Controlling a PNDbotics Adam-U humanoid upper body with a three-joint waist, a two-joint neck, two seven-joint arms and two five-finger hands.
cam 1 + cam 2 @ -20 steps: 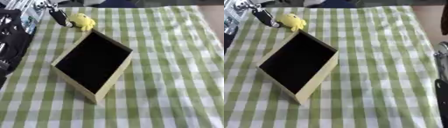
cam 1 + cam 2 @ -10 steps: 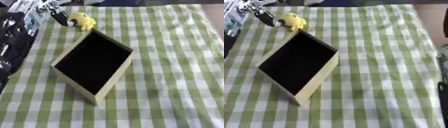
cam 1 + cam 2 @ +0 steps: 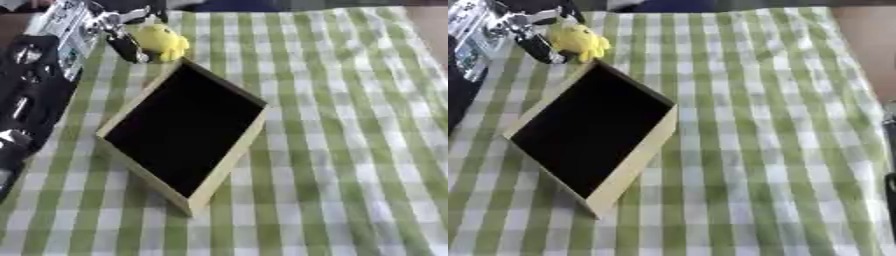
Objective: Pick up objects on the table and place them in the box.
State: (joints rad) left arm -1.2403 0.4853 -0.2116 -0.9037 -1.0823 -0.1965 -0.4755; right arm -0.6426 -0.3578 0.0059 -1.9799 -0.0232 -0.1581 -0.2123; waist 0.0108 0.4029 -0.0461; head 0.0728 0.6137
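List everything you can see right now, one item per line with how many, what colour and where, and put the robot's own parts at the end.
yellow toy: one, yellow, far left of the table, just beyond the box's far corner.
box: one, pale tan walls with a dark inside, left of centre on the table, turned corner-on; nothing shows inside it.
tablecloth: one, green and white checks, covering the table.
left hand: one, black and silver, at the upper left, its fingers right beside the yellow toy on its left; I cannot tell whether they grip it.
left arm: one, mostly black, down the left edge.
right hand: a dark sliver only, at the right edge of the right eye view.
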